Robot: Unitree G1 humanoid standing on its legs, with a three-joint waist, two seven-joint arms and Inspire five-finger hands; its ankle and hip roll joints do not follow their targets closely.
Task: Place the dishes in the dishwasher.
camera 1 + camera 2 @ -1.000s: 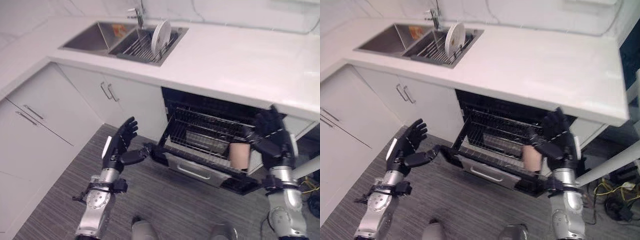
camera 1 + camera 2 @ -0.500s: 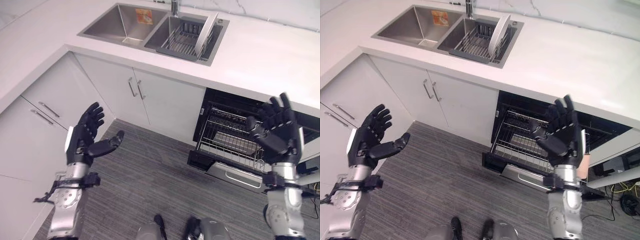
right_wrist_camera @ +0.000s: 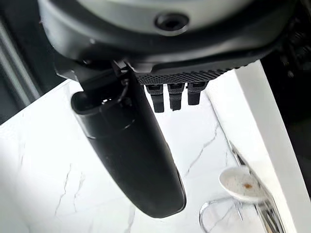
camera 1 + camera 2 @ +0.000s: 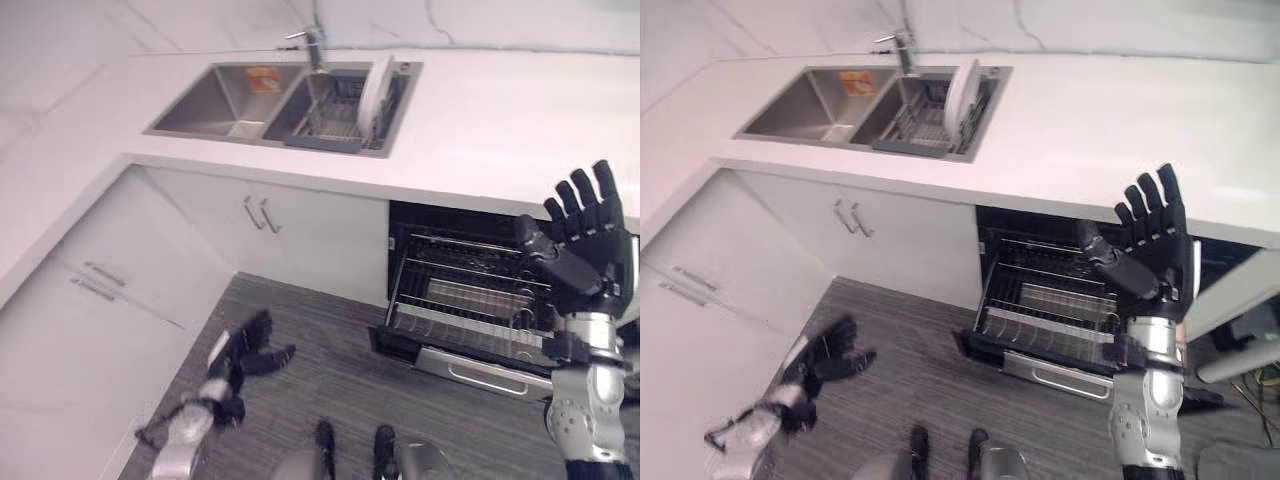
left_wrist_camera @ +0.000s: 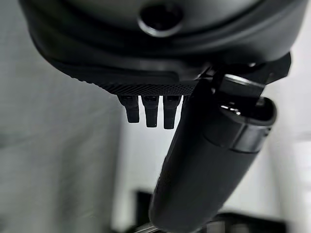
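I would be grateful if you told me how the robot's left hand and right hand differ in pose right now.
The dark left hand hangs low over the grey striped floor, while the dark right hand is raised high before the open dishwasher's pulled-out wire rack. The left hand's fingers point sideways, loosely spread; the right hand's fingers point upward. Both are open and hold nothing.

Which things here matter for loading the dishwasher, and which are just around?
Job: white plate standing in the sink rack; dishwasher's pulled-out wire rack; right hand, raised and open; left hand, low and open.
Around: faucet, cabinet handles, orange sticker.
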